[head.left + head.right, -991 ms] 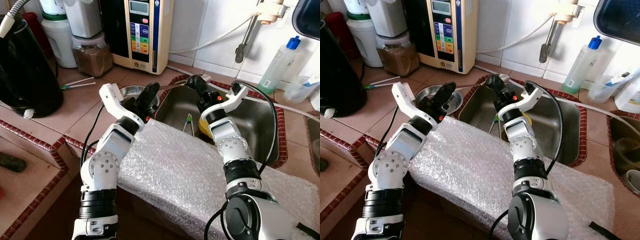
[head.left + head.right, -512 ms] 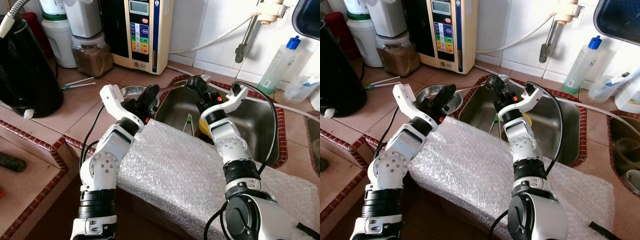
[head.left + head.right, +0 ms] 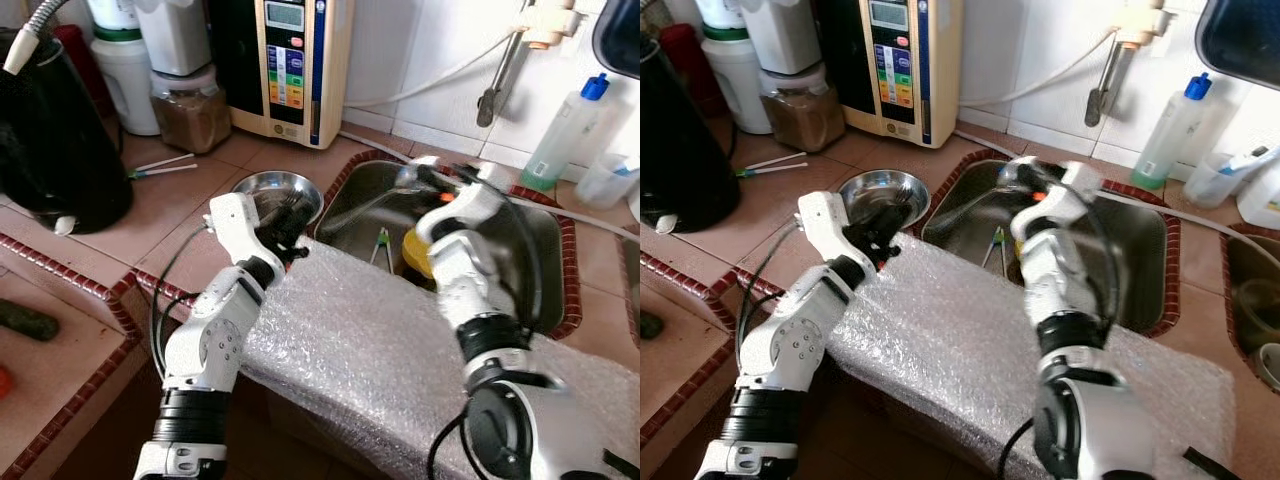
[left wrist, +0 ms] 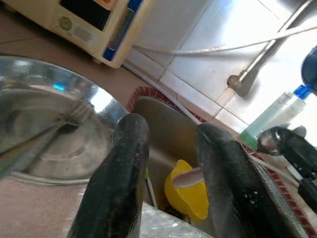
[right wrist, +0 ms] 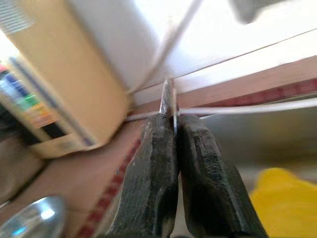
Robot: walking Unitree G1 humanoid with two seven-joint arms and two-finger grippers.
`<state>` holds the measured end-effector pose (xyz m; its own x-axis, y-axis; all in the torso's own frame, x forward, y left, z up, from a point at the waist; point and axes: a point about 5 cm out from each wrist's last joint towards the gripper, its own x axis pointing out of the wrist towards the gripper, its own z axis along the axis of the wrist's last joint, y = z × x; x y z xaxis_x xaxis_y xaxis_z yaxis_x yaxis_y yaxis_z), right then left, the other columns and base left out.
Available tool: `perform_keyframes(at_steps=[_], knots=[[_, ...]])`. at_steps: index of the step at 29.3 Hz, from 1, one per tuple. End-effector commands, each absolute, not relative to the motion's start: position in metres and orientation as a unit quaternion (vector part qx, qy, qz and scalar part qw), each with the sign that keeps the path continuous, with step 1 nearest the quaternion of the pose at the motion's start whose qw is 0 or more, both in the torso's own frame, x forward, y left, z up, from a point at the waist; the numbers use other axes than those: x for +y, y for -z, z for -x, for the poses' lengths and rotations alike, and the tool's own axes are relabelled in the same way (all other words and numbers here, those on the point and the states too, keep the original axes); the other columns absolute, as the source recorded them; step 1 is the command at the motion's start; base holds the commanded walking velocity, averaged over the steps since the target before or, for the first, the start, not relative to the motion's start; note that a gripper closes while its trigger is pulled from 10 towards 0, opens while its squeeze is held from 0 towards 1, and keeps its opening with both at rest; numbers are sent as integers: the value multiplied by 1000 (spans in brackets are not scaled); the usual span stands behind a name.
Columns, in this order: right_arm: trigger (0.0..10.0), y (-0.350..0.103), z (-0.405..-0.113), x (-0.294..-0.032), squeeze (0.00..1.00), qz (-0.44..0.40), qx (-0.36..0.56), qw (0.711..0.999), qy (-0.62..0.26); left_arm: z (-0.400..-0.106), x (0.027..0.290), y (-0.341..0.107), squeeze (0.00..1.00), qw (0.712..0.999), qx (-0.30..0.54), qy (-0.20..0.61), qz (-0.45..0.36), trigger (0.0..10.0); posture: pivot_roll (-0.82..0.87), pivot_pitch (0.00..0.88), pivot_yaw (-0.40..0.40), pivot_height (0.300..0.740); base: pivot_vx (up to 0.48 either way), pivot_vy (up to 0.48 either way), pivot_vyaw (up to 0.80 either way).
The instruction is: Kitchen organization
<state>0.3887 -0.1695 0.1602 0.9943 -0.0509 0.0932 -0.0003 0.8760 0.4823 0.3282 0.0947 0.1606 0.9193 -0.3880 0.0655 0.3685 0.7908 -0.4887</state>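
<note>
Over the steel sink (image 3: 520,250), your right pincer (image 5: 171,129) is clenched on a thin metal spoon (image 3: 405,180); your left pincer (image 4: 168,163) hangs released beside the round steel bowl (image 3: 268,190).

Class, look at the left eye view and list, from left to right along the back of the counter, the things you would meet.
Black kettle → white jug → jar of brown powder → beige water appliance → wall tap → blue-capped bottle.
</note>
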Motion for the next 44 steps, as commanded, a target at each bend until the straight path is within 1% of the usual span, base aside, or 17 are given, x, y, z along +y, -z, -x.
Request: perform_keyframes(at_steps=[1,5,7,12,15,22,30,40,41,42,44], knots=[[0,-156,-388,-179,0,-183,-38,981,55,-326,91,-160,1000,950,19,212,229,10000,122,0,20,740,0,0,0],[0,-142,-384,-194,0,-111,7,987,118,-324,90,-158,1000,952,22,217,214,10000,123,0,18,740,0,0,0],[0,-130,-380,-202,0,-116,35,982,147,-323,89,-156,1000,954,26,223,200,10000,124,0,17,740,0,0,0],[0,-117,-374,-206,0,-100,63,979,169,-319,86,-148,1000,954,49,247,165,10000,126,0,18,740,0,0,0],[0,-110,-372,-208,0,-83,80,977,180,-317,84,-148,1000,953,43,256,158,10000,125,0,20,740,0,0,0],[0,-97,-367,-211,0,-99,118,967,205,-316,82,-148,1000,952,44,265,144,10000,126,0,18,740,0,0,0],[0,-92,-364,-212,0,-107,136,961,215,-313,78,-144,1000,949,51,284,125,10000,129,0,18,740,0,0,0],[0,-87,-363,-208,0,-148,152,954,210,-310,73,-142,1000,945,57,303,112,10000,132,0,19,740,0,0,0],[0,-86,-363,-207,67,-148,154,954,209,-310,73,-142,1000,945,57,303,112,10000,133,0,18,740,0,0,0],[0,-85,-363,-207,1000,-148,157,954,209,-310,73,-142,1000,945,57,303,111,10000,134,0,17,740,0,0,0],[78,-85,-363,-207,1000,-148,158,954,209,-310,73,-142,1000,945,57,302,111,10000,135,0,17,740,0,0,0]])
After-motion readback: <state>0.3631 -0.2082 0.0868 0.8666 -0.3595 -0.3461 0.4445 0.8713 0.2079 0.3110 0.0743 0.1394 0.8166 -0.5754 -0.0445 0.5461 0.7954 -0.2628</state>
